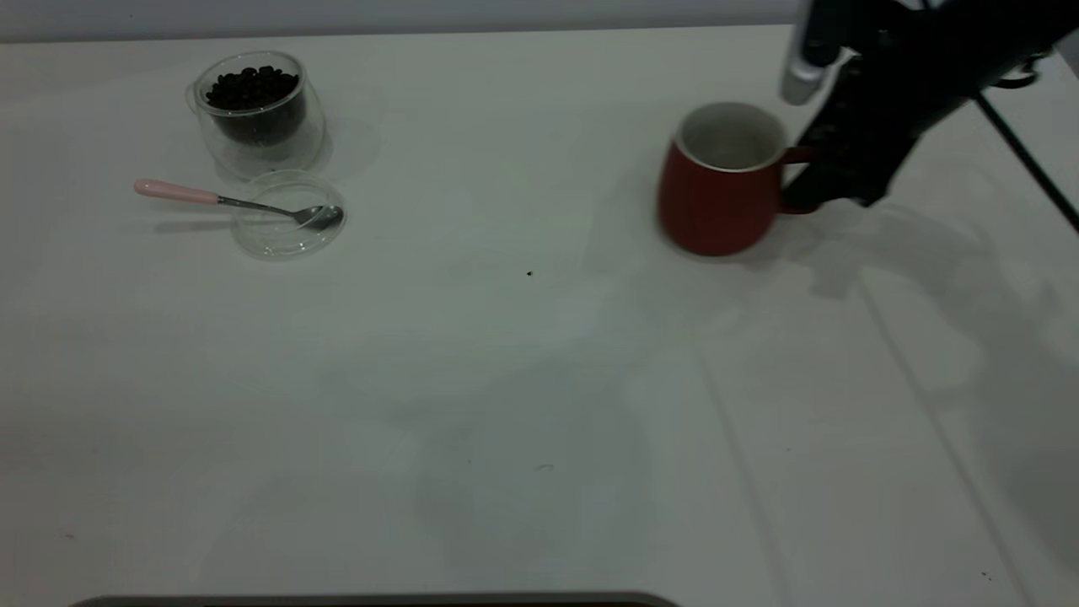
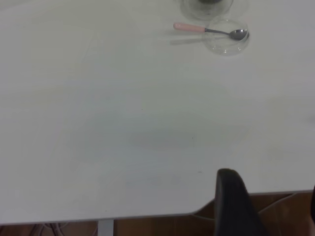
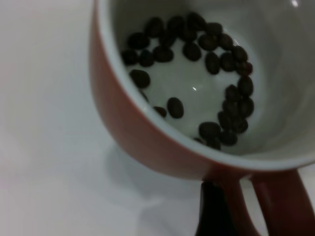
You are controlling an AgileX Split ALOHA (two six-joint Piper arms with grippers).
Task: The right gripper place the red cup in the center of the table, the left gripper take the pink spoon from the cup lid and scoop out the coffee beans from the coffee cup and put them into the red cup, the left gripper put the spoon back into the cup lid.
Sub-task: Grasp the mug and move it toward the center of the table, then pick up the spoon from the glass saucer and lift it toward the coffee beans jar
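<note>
- Two arms share a white table [image 1: 539, 379]; only the right one shows in the exterior view, reaching in from the 2 o'clock corner.
- The right gripper [image 1: 805, 181] sits at the handle of the red cup [image 1: 716, 190], which stands at about 2 o'clock, well apart from the table's center. Its jaws appear clamped on the handle, with one dark finger passing through the loop in the right wrist view.
- The cup looks slightly tilted, and its white inside already holds scattered coffee beans [image 3: 206, 73]. Beans could roll out if the tilt grows during the move to the center.
- A grip on the thin handle alone could let the cup swing or slip, judging by how little of it is held.
- The coffee cup [image 1: 257, 110], a clear glass full of beans, stands at 10 o'clock. Just in front of it lies the cup lid [image 1: 287, 228], with the pink spoon [image 1: 236, 201] resting across it, bowl inside and handle sticking out over the table.
- The left gripper [image 2: 268, 206] waits off the table edge, far from the spoon; its jaws are partly open.
- One stray dark speck [image 1: 529, 273] lies near the center.
- The overhanging spoon could tip the light lid if grasped carelessly.
</note>
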